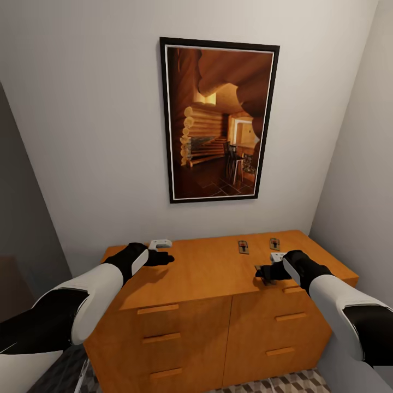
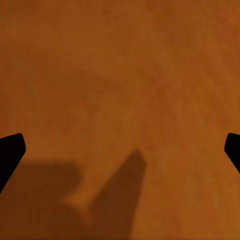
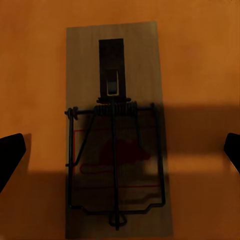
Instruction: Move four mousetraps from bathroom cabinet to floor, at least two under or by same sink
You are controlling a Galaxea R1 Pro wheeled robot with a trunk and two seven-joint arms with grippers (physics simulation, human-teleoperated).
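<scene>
Right gripper over cabinet top near front edge, fingers spread wide, straddling 1 mousetrap lying flat, not gripped. Left gripper at 9 o'clock of it, fingers released over bare wood. Farther back, 12 o'clock of right gripper: 2 mousetraps side by side. Framed picture on wall beyond.

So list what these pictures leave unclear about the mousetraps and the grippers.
- Fourth mousetrap: head view shows two on the cabinet top, and, plus one below the right gripper.
- Sink: outside the head view's frame.
- Drawer contents: fronts shut.
- Left gripper: nothing between its fingers.
</scene>
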